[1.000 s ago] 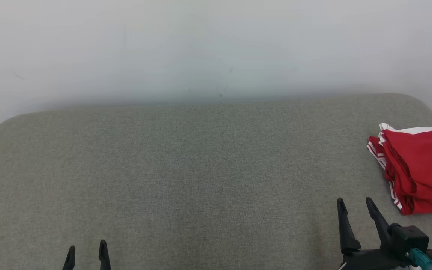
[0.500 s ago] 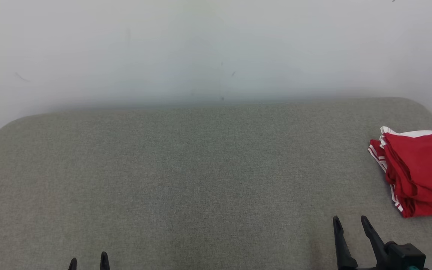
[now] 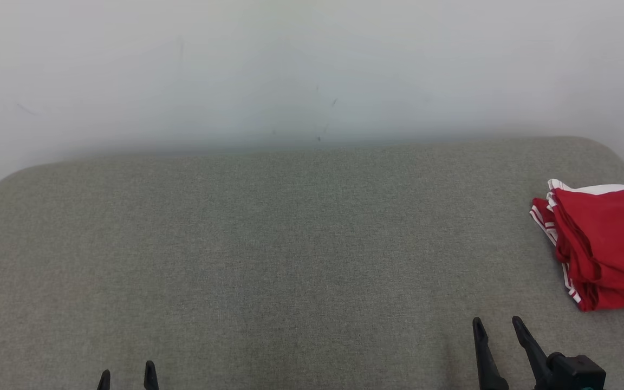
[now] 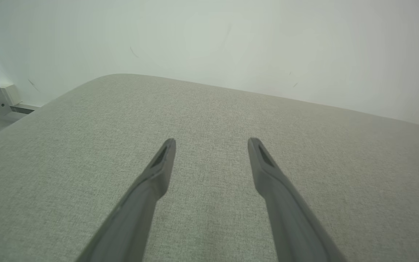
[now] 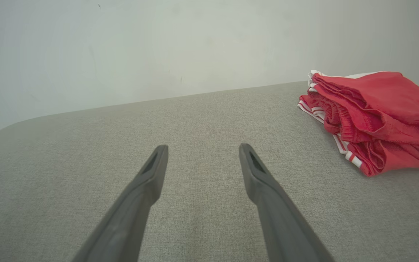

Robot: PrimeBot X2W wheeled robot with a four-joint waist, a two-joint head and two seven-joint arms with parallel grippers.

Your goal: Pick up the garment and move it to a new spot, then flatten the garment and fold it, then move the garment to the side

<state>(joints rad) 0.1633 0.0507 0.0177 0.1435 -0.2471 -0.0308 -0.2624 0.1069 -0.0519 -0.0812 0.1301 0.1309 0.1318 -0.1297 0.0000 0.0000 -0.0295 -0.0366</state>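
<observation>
Garment, red, folded, lies at frame's right edge on grey cushion, apart from right gripper. Right gripper and left gripper stand spread, empty, at bottom edge. Wall behind.

No legible text — none anywhere
</observation>
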